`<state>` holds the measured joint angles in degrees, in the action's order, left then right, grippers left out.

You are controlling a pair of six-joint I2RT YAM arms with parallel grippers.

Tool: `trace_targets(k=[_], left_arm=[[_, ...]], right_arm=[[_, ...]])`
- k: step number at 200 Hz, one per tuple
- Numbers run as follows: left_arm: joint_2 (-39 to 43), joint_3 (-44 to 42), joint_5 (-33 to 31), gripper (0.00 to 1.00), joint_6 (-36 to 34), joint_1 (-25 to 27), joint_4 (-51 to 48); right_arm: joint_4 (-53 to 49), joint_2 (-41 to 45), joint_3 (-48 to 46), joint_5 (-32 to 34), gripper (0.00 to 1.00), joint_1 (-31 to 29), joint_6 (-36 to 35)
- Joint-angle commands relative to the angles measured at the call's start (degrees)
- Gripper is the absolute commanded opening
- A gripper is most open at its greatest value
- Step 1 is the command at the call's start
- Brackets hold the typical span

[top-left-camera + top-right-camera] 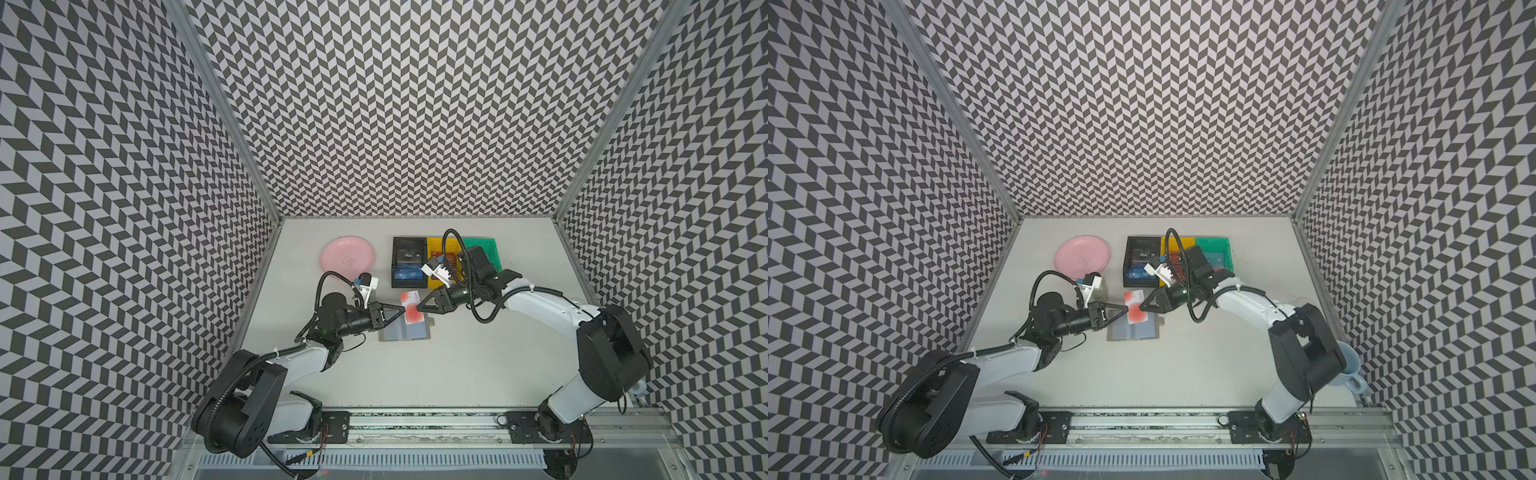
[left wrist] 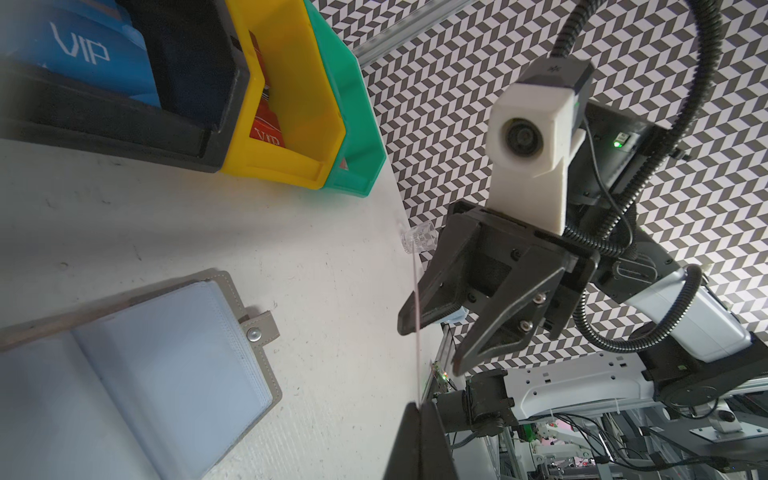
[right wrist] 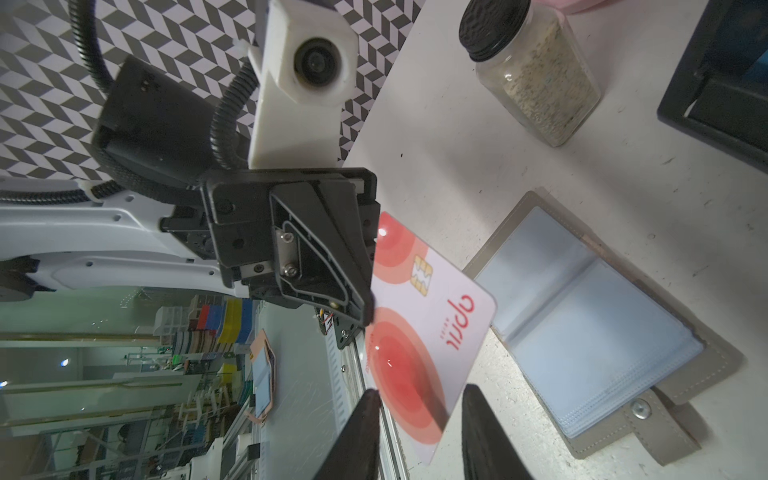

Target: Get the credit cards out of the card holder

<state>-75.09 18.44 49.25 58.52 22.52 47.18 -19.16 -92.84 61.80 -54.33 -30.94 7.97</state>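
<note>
The grey card holder [image 1: 405, 331] lies open on the table, its clear bluish sleeves [image 2: 166, 353] facing up. Just above it hangs a whitish credit card with red circles [image 3: 432, 316], and my left gripper [image 1: 401, 310] is shut on that card's edge. In the left wrist view the card shows edge-on as a thin line [image 2: 417, 324]. My right gripper [image 3: 419, 392] faces the left one, open, with one finger on each side of the card's free end. A blue VIP card [image 2: 83, 45] lies in the black bin and a red one [image 2: 266, 129] in the yellow bin.
Black [image 1: 395, 266], yellow [image 1: 434, 245] and green [image 1: 484, 245] bins stand in a row behind the holder. A pink plate [image 1: 347, 257] sits at the back left, with a spice jar [image 3: 536, 79] near it. A blue cup [image 1: 1347, 368] stands by the right arm's base.
</note>
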Motion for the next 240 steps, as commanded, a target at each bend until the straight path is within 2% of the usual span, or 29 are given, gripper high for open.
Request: trace_targets(k=[1,79,116,144,176,213,240], left_arm=[[-0.9,0.4,0.8,0.02,1.1,0.5,3.5],[-2.0,0.4,0.6,0.02,1.2,0.6,4.0],[-2.0,0.4,0.5,0.03,0.9,0.7,3.3],[-1.1,0.4,-0.2,0.07,-0.7,0.7,0.6],[0.9,1.1,-2.4,0.15,-3.8,0.7,-6.3],[4.2,1.2,-4.3,0.24,-6.4,0.5,-11.9],[5.9,1.2,-5.2,0.25,-7.8,-0.3,-15.0]], right_arm=[[4.0,-1.2,-1.1,-4.5,0.28,0.2,0.2],[7.8,-2.4,-2.5,-8.8,0.19,0.1,2.0],[7.8,-2.2,-2.4,-9.3,0.12,0.2,2.0],[6.4,-1.8,-1.8,-9.4,0.03,0.3,1.5],[2.5,-1.5,-0.5,-8.6,0.00,1.0,-0.1],[-7.6,-0.6,2.5,-5.3,0.00,2.8,-7.2],[-18.4,1.2,6.2,0.7,0.00,3.3,-19.6]])
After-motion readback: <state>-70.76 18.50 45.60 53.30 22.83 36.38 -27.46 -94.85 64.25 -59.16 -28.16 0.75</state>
